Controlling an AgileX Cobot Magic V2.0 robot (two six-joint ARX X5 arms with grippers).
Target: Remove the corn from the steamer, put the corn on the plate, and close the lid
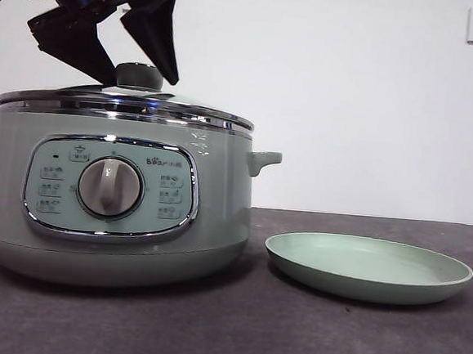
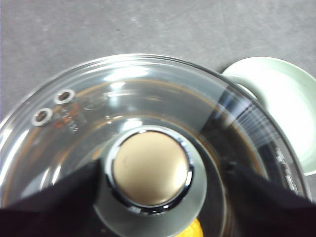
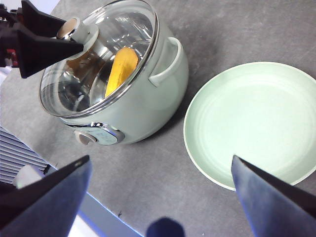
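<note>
The left gripper (image 1: 138, 75) hangs over the steamer (image 1: 112, 192), its two black wedge-shaped jaws spread to either side of the lid's (image 2: 148, 113) pale knob (image 2: 150, 168), not closed on it. The lid is clear domed glass with a chrome rim, seated on the pot; two small metal eyelets sit in the glass away from the knob. Below the jaws, through the glass, lies the corn (image 3: 122, 69), a stubby yellow cob inside the steamer. The steamer is round, smooth sage green, with a chrome band, a round dial and small side handles. The right gripper (image 3: 160, 192) hovers high with jaws wide apart; beneath it the matte, shallow plate (image 3: 252, 123) sits beside the steamer on rough dark grey table (image 3: 163, 163), a narrow gap between them.
</note>
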